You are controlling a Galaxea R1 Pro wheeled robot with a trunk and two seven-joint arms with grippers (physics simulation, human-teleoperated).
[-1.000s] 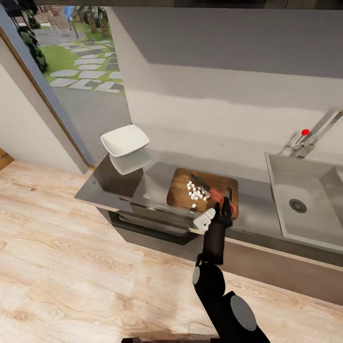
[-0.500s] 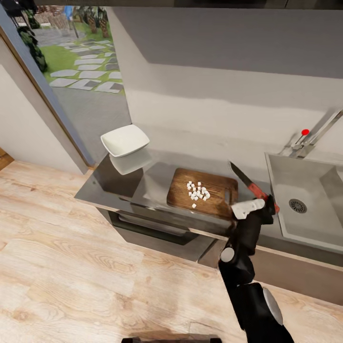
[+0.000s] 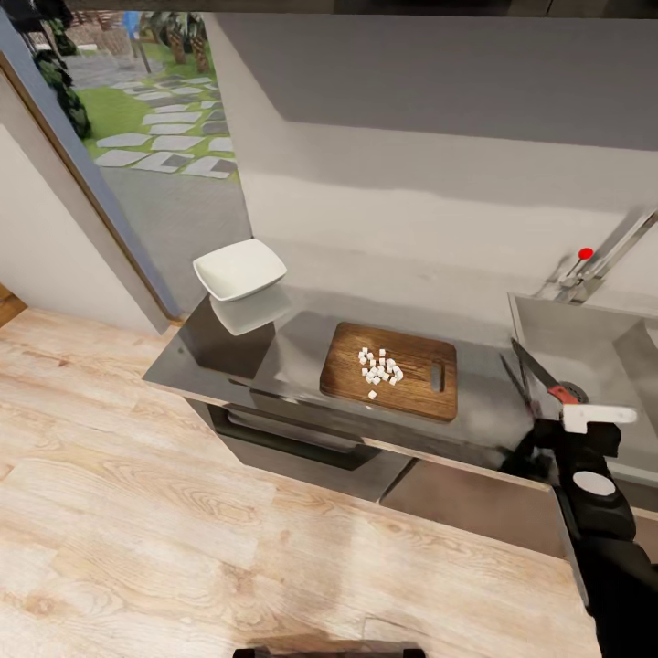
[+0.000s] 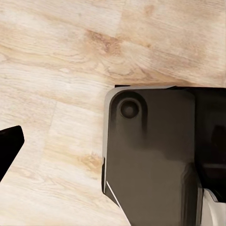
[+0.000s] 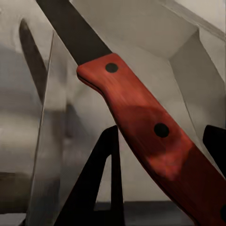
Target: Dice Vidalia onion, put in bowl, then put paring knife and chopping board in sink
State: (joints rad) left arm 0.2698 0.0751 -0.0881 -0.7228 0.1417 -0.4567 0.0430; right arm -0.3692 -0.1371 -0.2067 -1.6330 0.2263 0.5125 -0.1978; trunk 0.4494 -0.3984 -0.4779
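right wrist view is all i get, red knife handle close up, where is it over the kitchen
Observer: The right gripper holds the paring knife above the left edge of the sink.
Operator: onion in the bowl yet
Observer: No, the diced onion lies on the chopping board.
Operator: bowl where
Observer: The bowl sits at the countertop's far left end, apart from the board, with nothing in it.
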